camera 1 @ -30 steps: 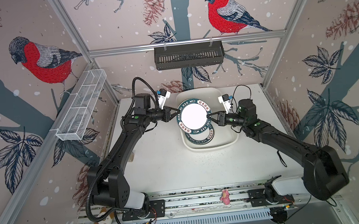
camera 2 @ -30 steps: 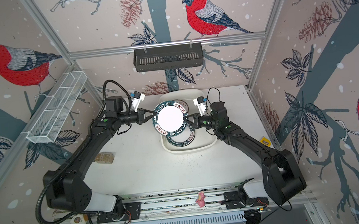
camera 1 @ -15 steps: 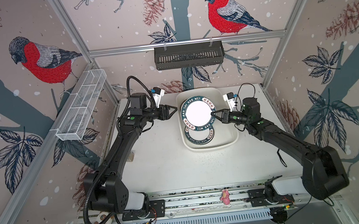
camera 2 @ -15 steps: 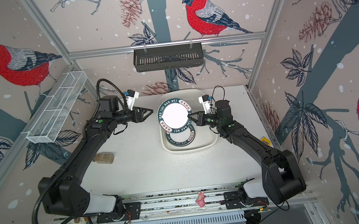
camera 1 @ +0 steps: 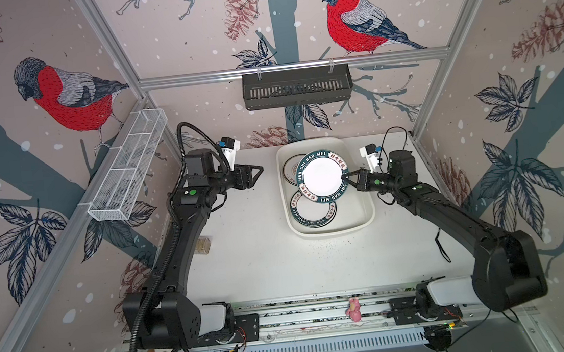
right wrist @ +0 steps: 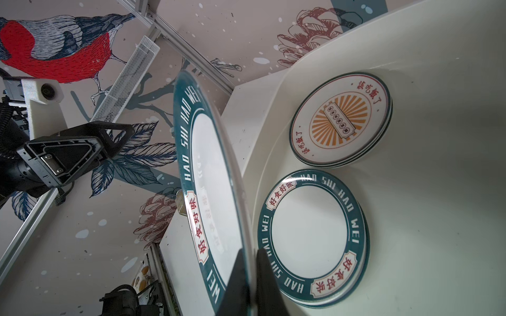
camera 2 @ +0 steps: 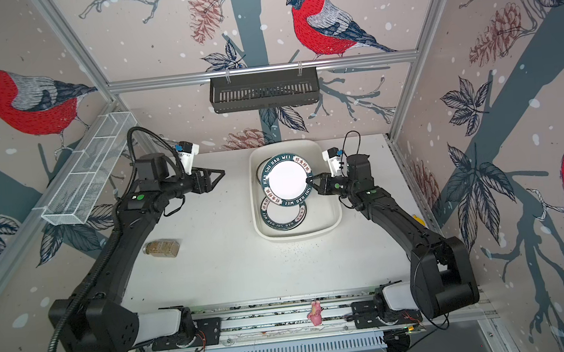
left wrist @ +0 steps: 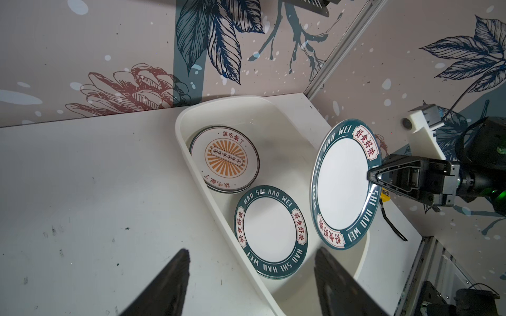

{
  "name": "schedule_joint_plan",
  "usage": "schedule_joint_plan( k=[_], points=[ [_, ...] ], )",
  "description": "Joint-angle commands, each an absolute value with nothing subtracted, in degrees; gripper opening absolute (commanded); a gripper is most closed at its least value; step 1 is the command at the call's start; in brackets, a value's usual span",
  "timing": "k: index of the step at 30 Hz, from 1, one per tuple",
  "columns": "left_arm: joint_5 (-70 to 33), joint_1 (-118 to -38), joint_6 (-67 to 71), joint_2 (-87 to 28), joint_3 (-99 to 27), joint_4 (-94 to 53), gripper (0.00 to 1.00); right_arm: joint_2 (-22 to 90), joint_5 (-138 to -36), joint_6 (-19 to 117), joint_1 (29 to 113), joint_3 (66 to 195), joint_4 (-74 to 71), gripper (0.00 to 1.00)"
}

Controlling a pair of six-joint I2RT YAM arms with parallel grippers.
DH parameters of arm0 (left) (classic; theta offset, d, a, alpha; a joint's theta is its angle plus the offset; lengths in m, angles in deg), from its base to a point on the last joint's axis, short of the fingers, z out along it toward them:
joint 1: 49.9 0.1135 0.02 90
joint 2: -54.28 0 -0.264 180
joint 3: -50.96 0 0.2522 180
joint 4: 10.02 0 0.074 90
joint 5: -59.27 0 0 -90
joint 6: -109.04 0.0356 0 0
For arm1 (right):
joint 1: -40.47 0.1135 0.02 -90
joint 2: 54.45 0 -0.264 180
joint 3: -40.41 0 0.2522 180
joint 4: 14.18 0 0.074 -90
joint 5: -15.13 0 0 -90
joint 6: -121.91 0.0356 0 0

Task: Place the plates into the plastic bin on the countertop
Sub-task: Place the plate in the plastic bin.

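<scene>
- The held plate (camera 1: 323,176), green-rimmed with a white centre, is hanging above the bin (camera 1: 331,230), clear of everything inside and overlapping both piles below in both top views.
- The right gripper (camera 1: 344,177) is pinching this plate by the rim on the side nearest its own arm, jaws closed tight on the edge.
- Inside the bin, a green-rimmed stack (camera 1: 313,208) is lying toward the near end and a sunburst stack (camera 1: 290,169) toward the far end. The bin itself is sitting at the back of the countertop (camera 1: 263,256), right of centre.
- The left gripper (camera 1: 257,175) is hovering over bare countertop just left of the bin, jaws spread wide and holding nothing.
- Judging by this, the step in hand is setting one plate down. The next move is calling for a level descent onto the green-rimmed stack or the bare floor beside it, then a release only once the plate is resting.
- The right wrist view is showing the held plate (right wrist: 208,191) nearly edge-on, plus layered edges in the sunburst stack (right wrist: 339,120) that the top views are hiding.
- The left wrist view is showing the whole sunburst stack (left wrist: 224,158), partly hidden only in the top views.
- Both top views are showing a small jar (camera 2: 161,248) lying beside the left arm.
</scene>
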State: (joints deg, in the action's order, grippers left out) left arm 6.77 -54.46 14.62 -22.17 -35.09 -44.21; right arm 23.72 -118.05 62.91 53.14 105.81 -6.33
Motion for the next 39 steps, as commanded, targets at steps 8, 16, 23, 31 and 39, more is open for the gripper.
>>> schedule_joint_plan(
  k=[8, 16, 23, 31, 39],
  points=[
    [8.6, -54.3, 16.4, -23.2, -34.4, -43.2, 0.76, 26.0, -115.0, 59.1, 52.4, 106.3, -2.1, 0.07],
    [12.4, -54.4, 18.6, -23.7, -34.4, -43.8, 0.76, 32.4, -115.3, 60.0, 52.2, 108.0, -1.3, 0.07],
    [13.2, -54.4, 19.0, -23.7, -33.8, -43.6, 0.76, 40.4, -115.0, 57.2, 52.9, 114.9, 7.7, 0.09],
    [13.7, -54.4, 19.0, -24.0, -34.2, -43.5, 0.76, 46.1, -114.2, 55.6, 55.7, 119.3, 11.9, 0.1],
    [14.1, -54.4, 19.0, -23.9, -34.3, -43.4, 0.76, 48.9, -114.5, 55.6, 56.2, 121.0, 13.9, 0.11]
  ],
)
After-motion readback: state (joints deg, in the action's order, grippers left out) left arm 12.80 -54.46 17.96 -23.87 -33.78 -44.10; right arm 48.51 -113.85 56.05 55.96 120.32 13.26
